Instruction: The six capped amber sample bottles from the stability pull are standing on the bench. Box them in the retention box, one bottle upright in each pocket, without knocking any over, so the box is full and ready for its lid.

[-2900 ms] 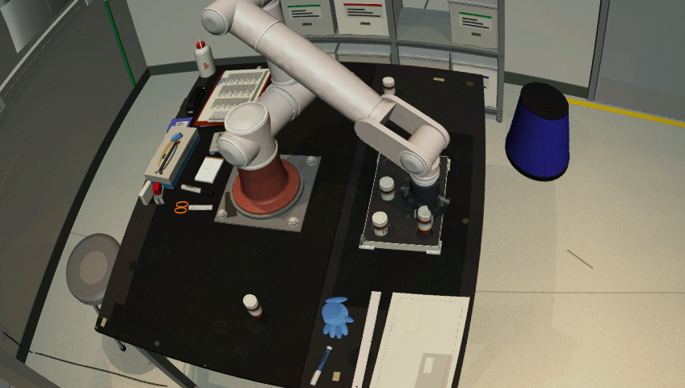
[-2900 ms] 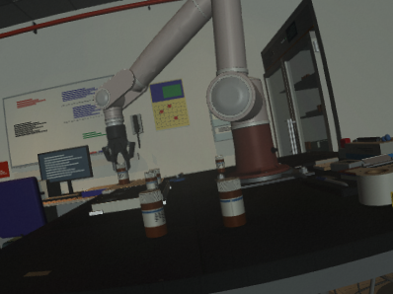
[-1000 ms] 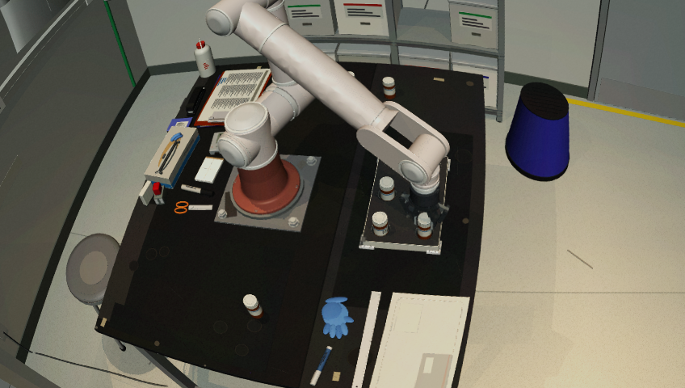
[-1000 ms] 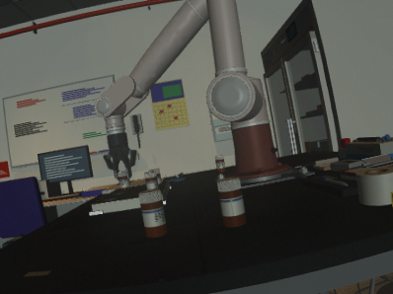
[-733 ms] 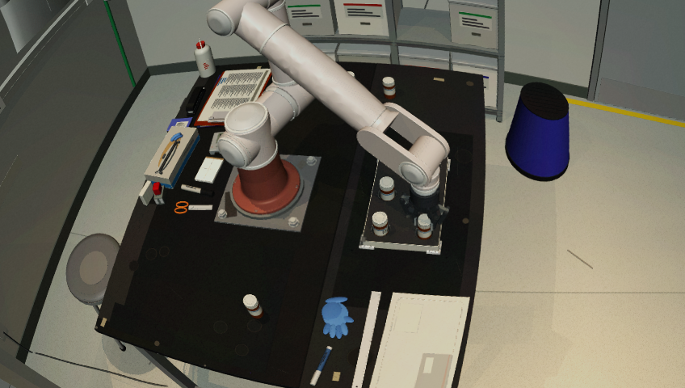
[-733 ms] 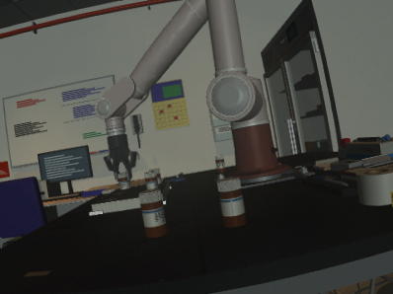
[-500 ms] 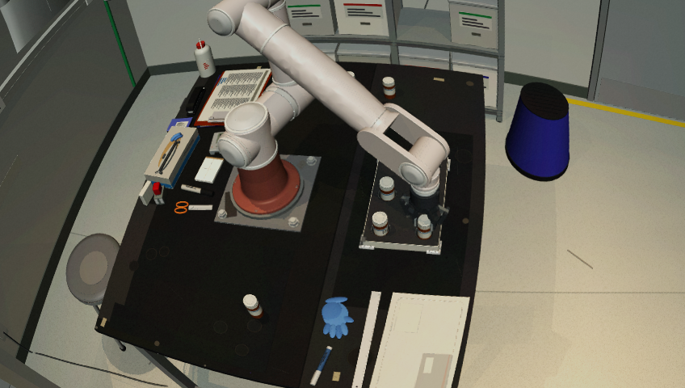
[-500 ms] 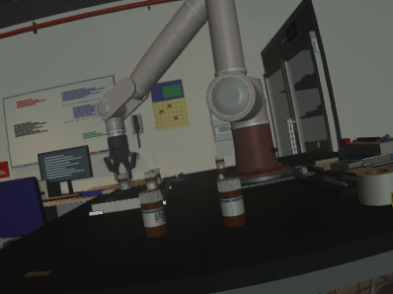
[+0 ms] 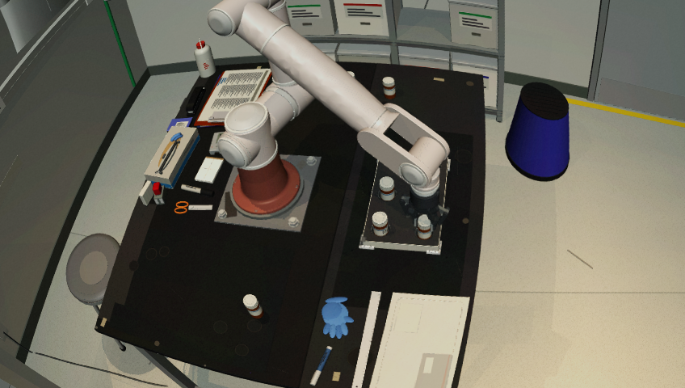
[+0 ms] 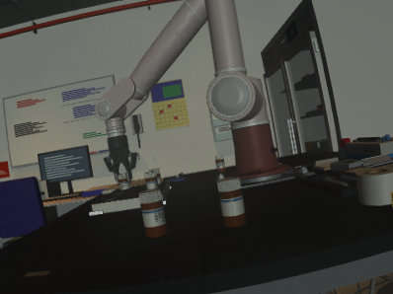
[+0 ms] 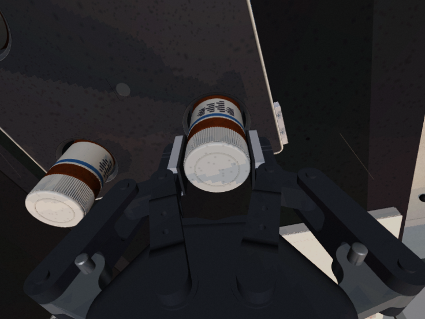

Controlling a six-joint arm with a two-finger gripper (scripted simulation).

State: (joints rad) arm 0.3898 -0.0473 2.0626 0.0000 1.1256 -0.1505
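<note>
The far pockets of the retention box [image 9: 404, 206] are hidden under the arm's wrist. An amber bottle with a white cap [image 11: 216, 144] stands upright in the box's near right corner pocket [image 9: 424, 227]. Two more bottles stand in the left column, one at the near corner [image 9: 379, 223] [image 11: 68, 182] and one in the middle pocket [image 9: 386, 188]. Loose bottles stand on the bench, two toward the far edge [image 9: 388, 88] and one near the front [image 9: 252, 306]. My gripper [image 11: 216, 154] [image 9: 425, 214] [image 10: 121, 176] is closed around the cap of the corner bottle.
The box's white right rim [image 11: 266, 82] runs close beside the held bottle. The box lid [image 9: 420, 336] lies flat at the bench's front right, with a blue glove [image 9: 336, 317] and a pen [image 9: 321, 365] to its left. A blue bin [image 9: 538, 130] stands on the floor.
</note>
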